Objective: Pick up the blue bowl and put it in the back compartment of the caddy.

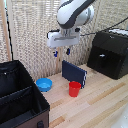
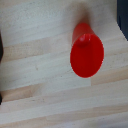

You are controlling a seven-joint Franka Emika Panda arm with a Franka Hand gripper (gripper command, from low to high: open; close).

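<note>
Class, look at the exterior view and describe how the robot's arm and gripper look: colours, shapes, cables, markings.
The arm is glossy white with rounded, bulbous segments and a dark band at a joint. It ends in a boxy white gripper with short jaws that have blue tips. A thin dark cable runs from the wrist toward the exterior view's right. The picture is too blurry to make out any markings.

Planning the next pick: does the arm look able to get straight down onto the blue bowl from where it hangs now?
Probably yes. The blue bowl sits open on the wooden table, apart from the red cup and beside the caddy; nothing covers it. The gripper hangs above, nearer the cup, so it must shift sideways first.
</note>
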